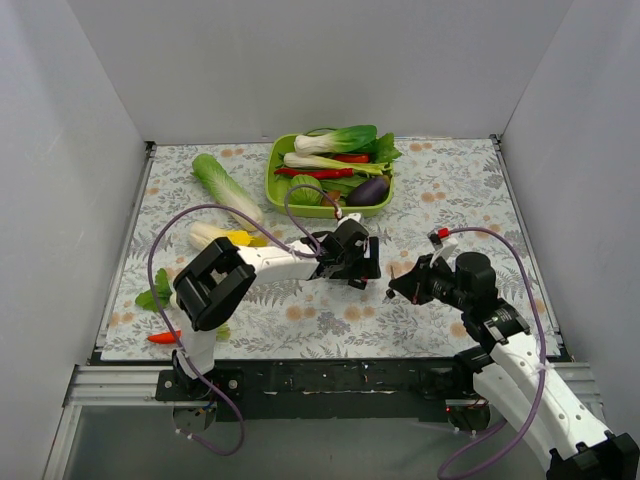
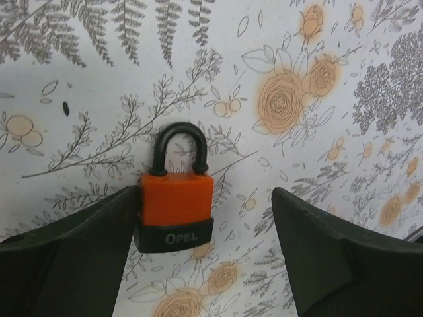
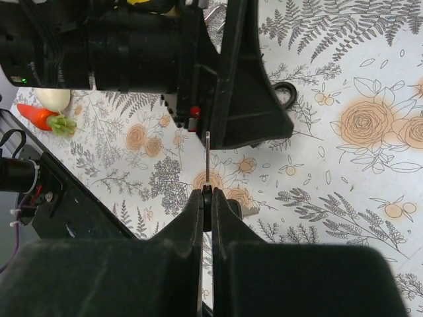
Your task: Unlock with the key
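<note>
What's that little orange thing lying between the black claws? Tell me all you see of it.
The padlock has an orange, plastic-looking body, a black base band lettered OPEL and a black shackle, closed. It lies flat on the flowered tablecloth between the fingers of the open left gripper, one seemingly touching its side.

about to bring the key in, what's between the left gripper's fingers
the orange padlock, lying flat on the cloth, close by one finger and apart from the other; the left wrist view shows it
</note>
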